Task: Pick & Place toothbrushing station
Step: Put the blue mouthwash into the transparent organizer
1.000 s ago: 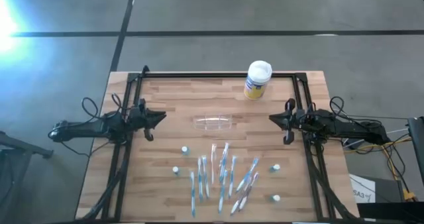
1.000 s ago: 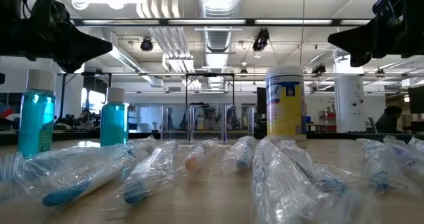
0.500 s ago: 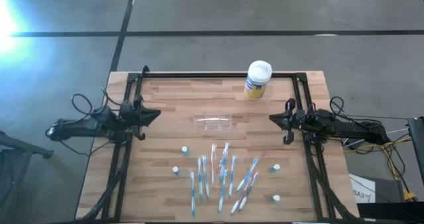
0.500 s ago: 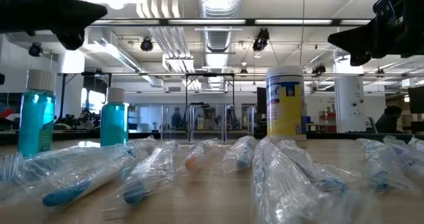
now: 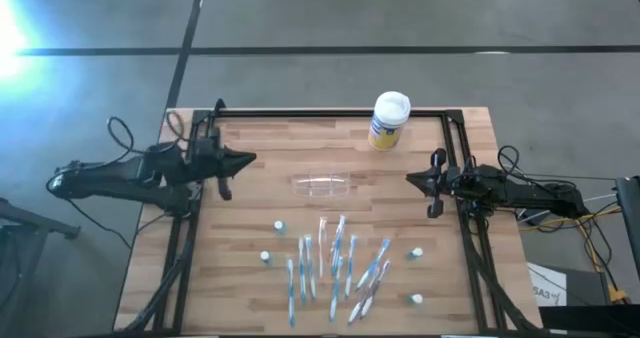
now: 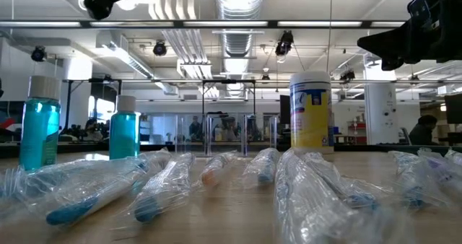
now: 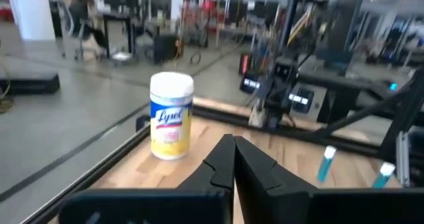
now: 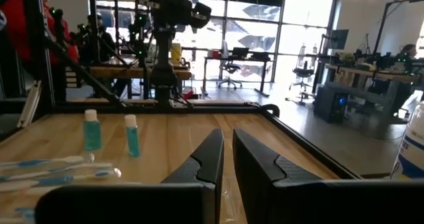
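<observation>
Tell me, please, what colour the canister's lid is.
White, above a yellow body; the canister shows best in the left wrist view.

1. Only thing I can properly read is "Lysol", in blue script on the yellow label of the white-lidded canister, left of centre in the left wrist view.
2. Same canister sits centre-right in the low view, but the print there is too small to read.
3. White sheet at the lower right of the high view shows "SA3", partly cut off.
</observation>
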You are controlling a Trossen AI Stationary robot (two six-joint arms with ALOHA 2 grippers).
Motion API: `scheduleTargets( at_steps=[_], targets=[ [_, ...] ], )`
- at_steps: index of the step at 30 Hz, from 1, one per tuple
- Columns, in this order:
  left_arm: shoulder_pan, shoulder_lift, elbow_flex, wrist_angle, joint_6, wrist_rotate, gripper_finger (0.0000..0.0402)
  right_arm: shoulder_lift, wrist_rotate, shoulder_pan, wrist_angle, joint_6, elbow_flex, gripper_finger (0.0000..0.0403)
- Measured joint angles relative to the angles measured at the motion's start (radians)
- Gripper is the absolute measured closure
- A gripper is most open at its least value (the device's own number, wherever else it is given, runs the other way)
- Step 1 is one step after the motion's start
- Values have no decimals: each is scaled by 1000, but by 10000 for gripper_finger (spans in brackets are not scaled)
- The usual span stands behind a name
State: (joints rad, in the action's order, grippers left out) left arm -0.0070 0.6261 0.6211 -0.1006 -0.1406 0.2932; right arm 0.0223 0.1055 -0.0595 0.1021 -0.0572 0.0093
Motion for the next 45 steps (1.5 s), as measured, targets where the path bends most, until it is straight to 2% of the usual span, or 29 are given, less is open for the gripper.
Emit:
scheduleTargets(
  at_steps=[4,10,17,21,27,30,34,40,45],
  targets=[
    [-18,170,192,-201,-95,38,398,0,0,0,-36,-48,0,369],
    [-67,415,450,-581,-196,119,394,0,0,0,-40,-21,0,369],
    [-157,633,647,-729,-260,158,393,-2,0,0,-37,88,7,369],
    [-190,722,772,-820,-349,167,354,-2,0,0,-37,97,40,369],
    [-227,868,954,-1203,-568,137,268,-2,-1,1,-59,116,128,369],
    [-244,918,971,-1308,-666,101,227,-1,-6,1,-149,134,142,369],
    [-273,964,938,-1284,-670,37,197,-2,10,0,-169,136,138,369],
    [-298,960,832,-1195,-690,78,191,-1,29,0,-168,127,134,369],
    [-299,918,721,-1055,-704,15,191,-1,28,0,-168,106,132,369]
  ],
)
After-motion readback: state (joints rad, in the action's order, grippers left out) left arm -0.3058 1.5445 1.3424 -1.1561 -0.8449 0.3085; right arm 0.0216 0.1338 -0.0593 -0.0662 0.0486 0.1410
